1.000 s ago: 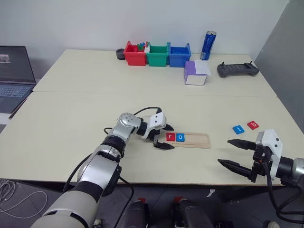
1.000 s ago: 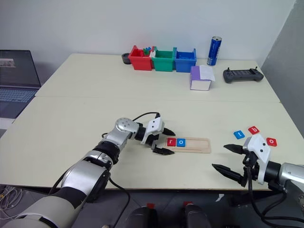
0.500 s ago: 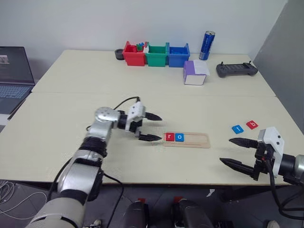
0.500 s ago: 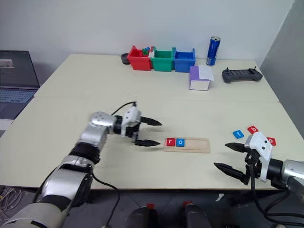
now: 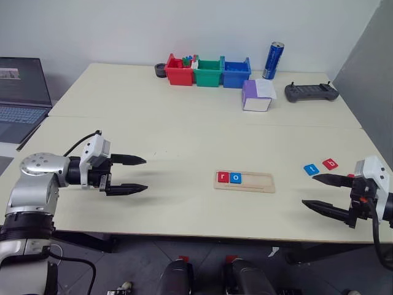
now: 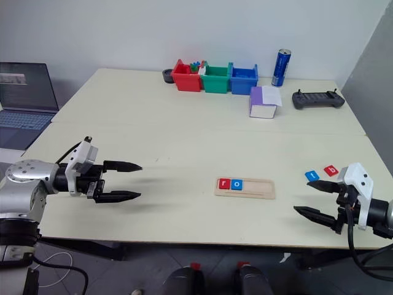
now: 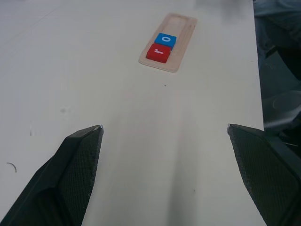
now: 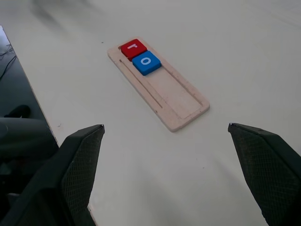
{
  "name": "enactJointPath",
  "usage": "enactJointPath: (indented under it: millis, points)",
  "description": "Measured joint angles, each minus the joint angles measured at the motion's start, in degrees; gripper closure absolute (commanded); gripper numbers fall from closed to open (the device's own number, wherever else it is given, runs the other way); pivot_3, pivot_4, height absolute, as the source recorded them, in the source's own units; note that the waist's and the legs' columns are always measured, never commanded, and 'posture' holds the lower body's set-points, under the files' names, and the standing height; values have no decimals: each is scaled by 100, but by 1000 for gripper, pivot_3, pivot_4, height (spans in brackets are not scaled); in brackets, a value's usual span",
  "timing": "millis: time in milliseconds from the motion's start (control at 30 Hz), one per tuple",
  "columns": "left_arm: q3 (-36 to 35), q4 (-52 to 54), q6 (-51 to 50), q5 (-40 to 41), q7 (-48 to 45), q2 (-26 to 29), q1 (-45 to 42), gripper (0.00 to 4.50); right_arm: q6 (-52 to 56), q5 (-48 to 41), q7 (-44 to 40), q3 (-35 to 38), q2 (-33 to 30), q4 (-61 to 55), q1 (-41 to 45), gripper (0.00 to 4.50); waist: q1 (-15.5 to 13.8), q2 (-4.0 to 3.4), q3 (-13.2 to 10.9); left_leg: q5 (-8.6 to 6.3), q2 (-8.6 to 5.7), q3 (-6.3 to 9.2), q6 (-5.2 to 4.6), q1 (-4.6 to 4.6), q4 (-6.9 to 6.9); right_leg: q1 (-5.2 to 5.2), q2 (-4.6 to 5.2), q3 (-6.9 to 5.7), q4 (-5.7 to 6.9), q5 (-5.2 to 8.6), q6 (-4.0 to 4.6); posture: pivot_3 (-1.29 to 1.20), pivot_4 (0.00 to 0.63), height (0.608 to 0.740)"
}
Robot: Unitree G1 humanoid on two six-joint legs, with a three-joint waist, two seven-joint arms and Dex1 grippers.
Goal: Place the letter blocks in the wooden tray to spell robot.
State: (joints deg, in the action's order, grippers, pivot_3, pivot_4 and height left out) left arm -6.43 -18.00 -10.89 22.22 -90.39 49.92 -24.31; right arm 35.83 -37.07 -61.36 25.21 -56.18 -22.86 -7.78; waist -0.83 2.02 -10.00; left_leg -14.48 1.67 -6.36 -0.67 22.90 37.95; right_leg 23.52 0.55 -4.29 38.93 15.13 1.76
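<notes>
Near desk's right edge, red b block (image 5: 330, 163) looks thin, light, hard; I pinch its side edges. Both left gripper (image 5: 136, 174) and right gripper (image 5: 322, 192) spread wide, empty.

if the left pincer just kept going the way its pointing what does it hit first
Probably the wooden tray: the left pincer, open and empty, points across bare tabletop toward the tray's end, where the red r block sits. Being tilted downward, it might touch the table sooner; depth is unclear.

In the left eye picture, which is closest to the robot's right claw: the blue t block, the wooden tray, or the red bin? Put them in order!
From the right gripper:
1. Blue t block, just beyond it.
2. Wooden tray, mid-table, toward the left arm.
3. Red bin, at the far edge.
</notes>
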Motion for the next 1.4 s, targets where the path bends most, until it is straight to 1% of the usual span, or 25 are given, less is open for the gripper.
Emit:
enactJointPath:
  millis: [100,200,467,567,1000,1267,1400]
  points:
    - [5,427,-167,117,158,-112,108,33,-38,27,-61,-288,-8,183,317,0,-3,0,0,0,-1,-1,0,3,-5,4,-1,1,-1,2,3,0,150,740]
    - [4,823,-402,295,234,-128,281,33,-51,51,-101,-421,-8,280,446,0,-2,0,0,-1,0,-1,1,4,-10,5,-1,-1,0,5,8,0,150,740]
    - [-118,1366,-859,588,561,-55,600,33,-61,129,-183,-673,-9,486,782,0,29,-1,-1,0,1,-1,1,2,-8,4,-1,-1,1,5,6,0,150,740]
    - [-217,1504,-990,694,721,-30,597,33,-62,194,-229,-773,-9,539,924,0,31,-1,-1,0,1,-1,1,2,-9,5,-1,-2,1,5,6,0,150,740]
    - [-281,1543,-1014,753,858,-33,547,33,-84,219,-356,-841,-8,744,1122,0,31,-1,-1,0,1,-1,1,2,-9,5,-1,-1,1,5,6,0,150,740]
    - [-278,1283,-1033,912,858,-265,209,33,-87,217,-339,-845,-4,739,1124,0,39,-1,-1,0,1,-2,1,3,-9,5,-1,-1,1,5,6,0,150,740]
    - [-256,1183,-1034,912,841,-296,127,33,-87,216,-334,-845,-3,739,1125,0,39,-1,-1,0,0,-2,1,2,-8,5,-1,-1,1,5,6,0,150,740]
